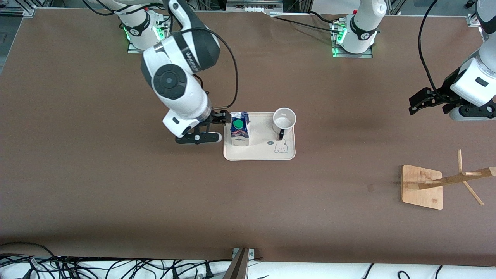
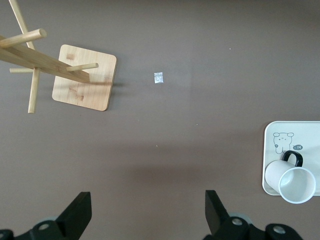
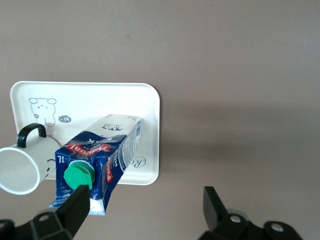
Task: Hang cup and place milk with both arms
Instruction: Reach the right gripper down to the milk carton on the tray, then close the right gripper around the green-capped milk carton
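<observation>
A bamboo mug rack (image 1: 423,187) stands nearest the front camera, toward the left arm's end of the brown worktop (image 1: 116,186); its square base rests flat, and its post with side pegs leans in the view only through perspective; the left wrist view shows the same rack (image 2: 82,77) with a small scrap of pale debris (image 2: 158,78) lying on the worktop near it. Farther from the camera, near the middle of the worktop, lies a cream tray (image 1: 259,153) printed with a small cartoon animal; the milk (image 1: 240,129) stands upright on the tray's end toward the right arm, green cap uppermost; the cup (image 1: 284,121) stands upright on the tray's other end, mouth up, black handle turned toward the front camera; cup and milk are apart. The right hand (image 1: 226,117) is in the air off the tray's edge, higher than the milk, its fingers spread apart; the right wrist view shows the milk (image 3: 97,160) near one finger and not between the two, so nothing is clamped; the cup (image 3: 22,167) shows there beside the carton. The left hand (image 1: 420,100) waits in the air over bare worktop toward its own end, fingers (image 2: 77,215) apart and holding nothing.
</observation>
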`<action>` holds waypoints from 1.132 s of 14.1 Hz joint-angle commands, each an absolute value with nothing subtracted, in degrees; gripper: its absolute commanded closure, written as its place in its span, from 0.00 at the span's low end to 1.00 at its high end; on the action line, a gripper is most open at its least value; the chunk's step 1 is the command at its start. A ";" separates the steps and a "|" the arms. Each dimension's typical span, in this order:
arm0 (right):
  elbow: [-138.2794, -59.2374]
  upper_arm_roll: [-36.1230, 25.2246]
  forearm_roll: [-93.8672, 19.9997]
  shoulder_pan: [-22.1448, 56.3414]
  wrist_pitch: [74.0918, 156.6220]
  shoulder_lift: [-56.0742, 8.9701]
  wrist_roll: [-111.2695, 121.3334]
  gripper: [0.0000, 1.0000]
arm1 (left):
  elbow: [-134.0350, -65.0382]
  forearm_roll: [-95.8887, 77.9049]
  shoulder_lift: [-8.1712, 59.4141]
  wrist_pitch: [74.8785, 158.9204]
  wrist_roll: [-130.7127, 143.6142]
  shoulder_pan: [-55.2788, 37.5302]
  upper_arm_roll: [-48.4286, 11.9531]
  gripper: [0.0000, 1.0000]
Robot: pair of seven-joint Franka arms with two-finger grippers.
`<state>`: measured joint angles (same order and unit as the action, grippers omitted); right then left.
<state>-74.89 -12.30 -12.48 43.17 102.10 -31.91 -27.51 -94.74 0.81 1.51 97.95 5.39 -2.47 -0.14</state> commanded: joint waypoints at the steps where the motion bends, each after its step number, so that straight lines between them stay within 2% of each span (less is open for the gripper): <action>1: -69.45 -15.12 -13.71 46.23 101.34 -35.24 -30.14 0.00 | -92.81 -0.09 2.55 97.03 4.57 -1.93 -0.44 0.00; 9: -64.69 -15.73 -16.26 48.16 101.43 -40.69 -34.18 0.00 | -92.81 0.00 2.55 97.03 4.57 -1.93 -0.44 0.00; 16: -64.07 -15.03 -17.58 48.34 101.60 -41.22 -36.30 0.00 | -92.81 0.00 2.64 97.03 4.57 -1.93 -0.44 0.00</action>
<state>-66.13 -14.56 -16.27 47.80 102.33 -40.13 -35.48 -94.68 0.81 1.73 97.95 5.39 -2.46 -0.14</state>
